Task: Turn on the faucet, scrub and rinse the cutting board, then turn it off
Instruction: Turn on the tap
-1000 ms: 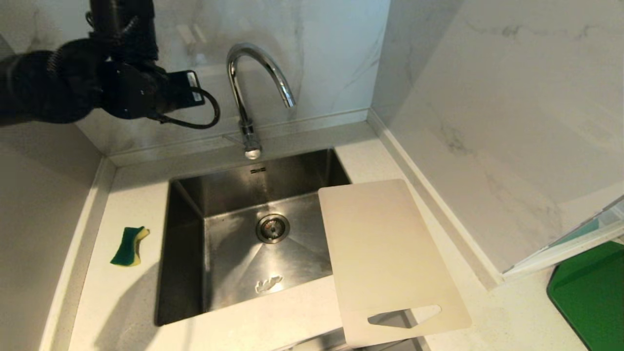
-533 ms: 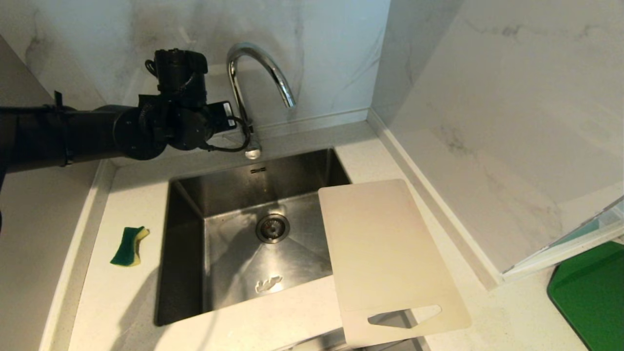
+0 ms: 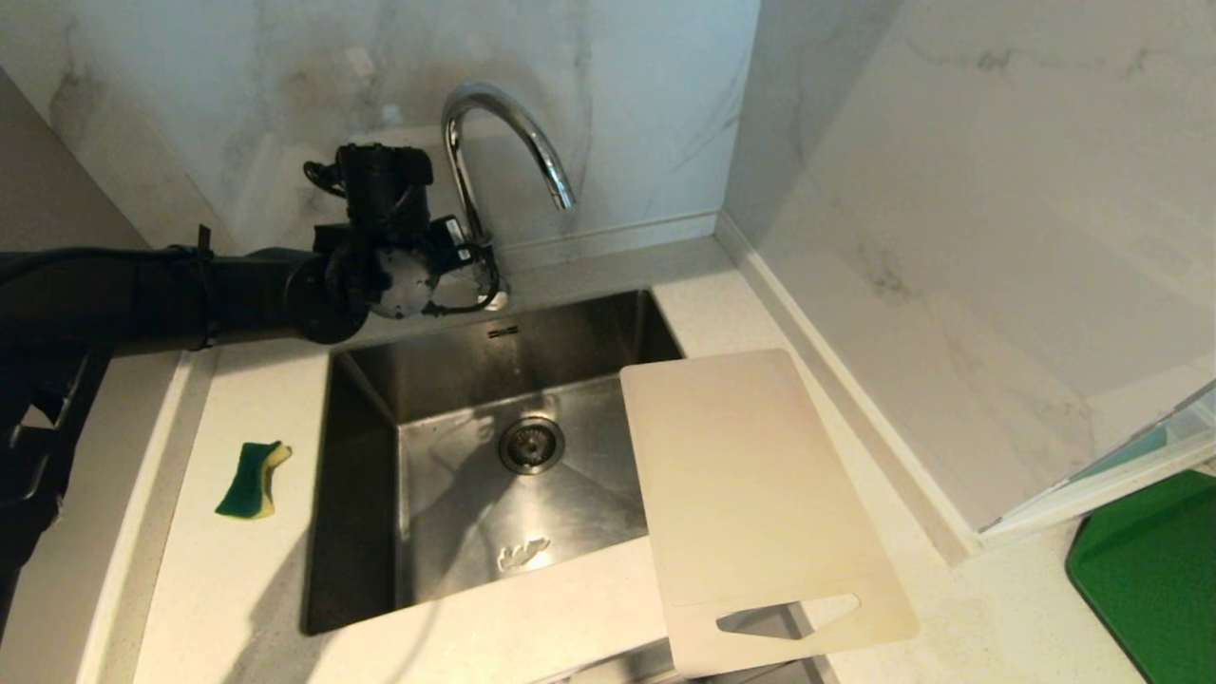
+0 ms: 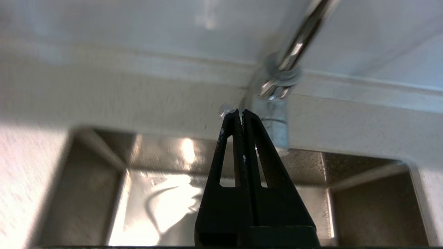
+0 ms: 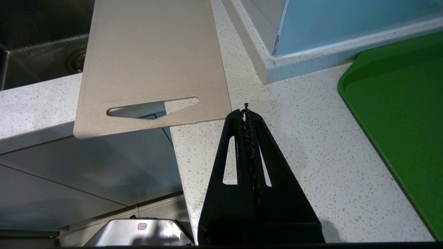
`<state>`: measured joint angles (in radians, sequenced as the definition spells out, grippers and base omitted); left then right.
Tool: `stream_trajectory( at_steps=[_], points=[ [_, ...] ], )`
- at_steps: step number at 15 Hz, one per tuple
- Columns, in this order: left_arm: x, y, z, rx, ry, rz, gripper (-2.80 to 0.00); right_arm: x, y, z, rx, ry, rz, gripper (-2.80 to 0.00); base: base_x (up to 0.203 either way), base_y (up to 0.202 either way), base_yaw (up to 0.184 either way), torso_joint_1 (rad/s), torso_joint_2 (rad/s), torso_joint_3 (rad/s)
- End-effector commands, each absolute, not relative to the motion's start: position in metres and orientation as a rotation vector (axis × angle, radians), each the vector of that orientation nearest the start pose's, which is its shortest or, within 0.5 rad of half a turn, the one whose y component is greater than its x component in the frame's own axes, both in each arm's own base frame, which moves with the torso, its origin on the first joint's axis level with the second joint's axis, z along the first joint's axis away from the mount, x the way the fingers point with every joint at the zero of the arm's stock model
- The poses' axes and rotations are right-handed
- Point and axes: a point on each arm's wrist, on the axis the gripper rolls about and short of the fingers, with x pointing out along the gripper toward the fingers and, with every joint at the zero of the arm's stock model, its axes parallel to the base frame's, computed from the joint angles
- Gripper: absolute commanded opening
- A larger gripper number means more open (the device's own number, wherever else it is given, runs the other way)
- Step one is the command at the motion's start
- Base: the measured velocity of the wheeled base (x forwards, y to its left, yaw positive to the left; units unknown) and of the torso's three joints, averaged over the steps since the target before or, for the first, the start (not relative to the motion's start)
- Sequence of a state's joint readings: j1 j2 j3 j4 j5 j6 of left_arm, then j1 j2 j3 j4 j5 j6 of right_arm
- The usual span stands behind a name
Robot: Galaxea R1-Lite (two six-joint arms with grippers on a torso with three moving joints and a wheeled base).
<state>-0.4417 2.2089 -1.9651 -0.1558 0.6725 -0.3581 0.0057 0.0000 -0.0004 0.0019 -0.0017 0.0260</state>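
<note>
The chrome faucet [image 3: 494,123] arches over the back of the steel sink [image 3: 353,494]; no water runs from it. My left arm [image 3: 237,290] reaches in from the left, its wrist against the faucet's foot. The left gripper [image 4: 241,111] is shut and empty, its tips right beside the faucet's base [image 4: 275,119] and a small shiny lever end [image 4: 225,110]. The cream cutting board [image 3: 750,494] lies across the sink's right rim, handle slot toward me. My right gripper [image 5: 245,110] hovers shut and empty over the counter next to the board's [image 5: 152,55] handle end.
A green and yellow sponge [image 3: 252,480] lies on the counter left of the sink. A green mat [image 3: 1149,579] sits at the far right beyond a marble wall corner. The drain [image 3: 531,445] is in the basin's middle.
My left arm has swung down and rightward from the upper left until its wrist is at the faucet's foot. The board, the sponge and the right gripper have stayed put.
</note>
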Motion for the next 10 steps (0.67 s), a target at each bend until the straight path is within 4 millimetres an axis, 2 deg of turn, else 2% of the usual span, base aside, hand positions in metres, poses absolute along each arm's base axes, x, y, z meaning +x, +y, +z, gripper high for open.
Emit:
stream_trajectory(
  at_steps=[1, 3, 5, 6, 10],
  points=[
    [0.4228, -0.1857, 0.2582, -0.294, 0.088, 0.252, -2.80, -0.0227, -0.0002, 0.0754, 0.026, 0.003, 0.005, -2.80, 0.000, 0.000, 0.000, 0.000, 0.00, 0.000],
    [0.4176, -0.1901, 0.2632, -0.308, 0.087, 0.221, -2.80, -0.0227, -0.0002, 0.0754, 0.026, 0.003, 0.005, -2.80, 0.000, 0.000, 0.000, 0.000, 0.00, 0.000],
    [0.4198, -0.1911, 0.2601, -0.309, 0.087, 0.224, -2.80, -0.0228, -0.0002, 0.0757, 0.026, 0.002, 0.005, -2.80, 0.000, 0.000, 0.000, 0.000, 0.00, 0.000],
    [0.4222, -0.1898, 0.2582, -0.314, 0.082, 0.233, 0.00, -0.0227, -0.0002, 0.0754, 0.026, 0.003, 0.005, -2.80, 0.000, 0.000, 0.000, 0.000, 0.00, 0.000],
    [0.4246, -0.1817, 0.2605, -0.319, 0.076, 0.241, 0.00, -0.0228, -0.0002, 0.0758, 0.026, 0.002, 0.005, -2.80, 0.000, 0.000, 0.000, 0.000, 0.00, 0.000]
  ],
)
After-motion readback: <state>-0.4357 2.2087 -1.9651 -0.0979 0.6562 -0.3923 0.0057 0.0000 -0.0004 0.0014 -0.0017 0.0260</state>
